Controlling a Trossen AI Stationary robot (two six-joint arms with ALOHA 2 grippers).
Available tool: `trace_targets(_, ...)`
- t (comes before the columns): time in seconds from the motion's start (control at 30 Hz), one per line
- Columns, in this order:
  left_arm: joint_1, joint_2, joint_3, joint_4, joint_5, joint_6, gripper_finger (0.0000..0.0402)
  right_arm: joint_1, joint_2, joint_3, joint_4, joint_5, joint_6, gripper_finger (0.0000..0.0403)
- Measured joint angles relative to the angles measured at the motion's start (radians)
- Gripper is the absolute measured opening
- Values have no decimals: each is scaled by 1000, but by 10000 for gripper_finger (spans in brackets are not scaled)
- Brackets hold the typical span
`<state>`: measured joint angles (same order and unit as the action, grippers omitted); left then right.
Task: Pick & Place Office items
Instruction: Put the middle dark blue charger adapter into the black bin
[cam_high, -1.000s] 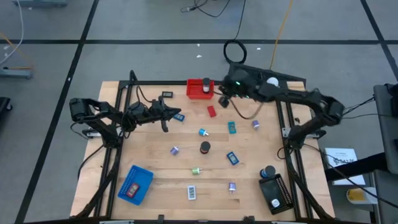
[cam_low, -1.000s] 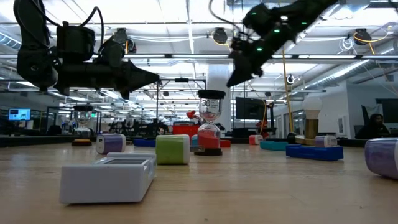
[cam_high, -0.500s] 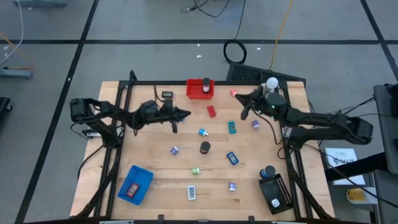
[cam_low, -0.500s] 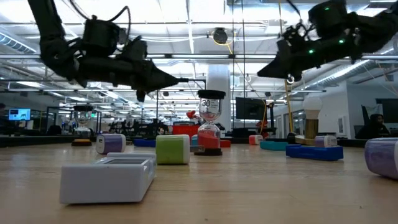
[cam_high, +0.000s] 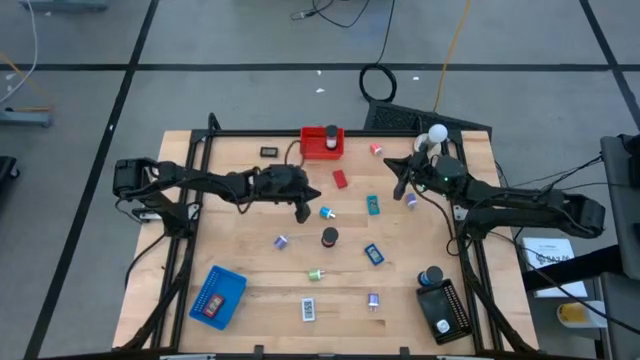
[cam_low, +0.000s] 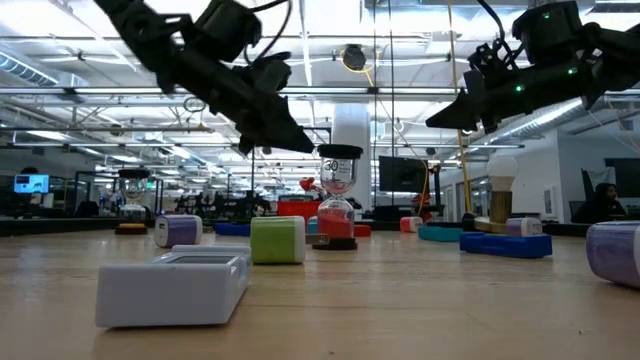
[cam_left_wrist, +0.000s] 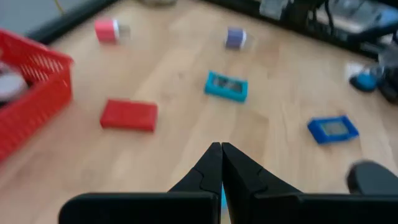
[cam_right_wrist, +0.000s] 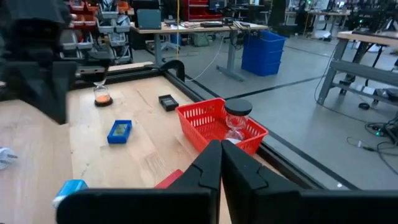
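Across the middle of the table your office items (cam_high: 329, 237) lie scattered, the red block (cam_high: 340, 179) just right of the clenched, empty left gripper (cam_high: 304, 213). Descend with fingers pressed together and you'll knock pieces aside. The right gripper (cam_high: 400, 186), also clenched and empty, hangs near the purple bit (cam_high: 410, 200).

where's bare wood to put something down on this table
Free: the strip between the blue tray and the small purple-capped piece, and the near edge between the white-labelled rectangle and the black tray. Crowded: the middle, around the black round cylinder.
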<state>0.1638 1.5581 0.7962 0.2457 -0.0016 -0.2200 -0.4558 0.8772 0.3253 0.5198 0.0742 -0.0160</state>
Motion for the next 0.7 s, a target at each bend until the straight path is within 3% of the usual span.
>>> trace_targets(0.27, -77, 0, 92, -321, -6, -167, 35, 0, 0, 0, 0, 0, -33, 4)
trace_targets(0.53, -171, 0, 105, -453, -93, -324, 121, 0, 0, 0, 0, 0, -33, 4)
trace_targets(0.7, -207, 0, 105, -564, -63, -480, 182, 0, 0, 0, 0, 0, -33, 4)
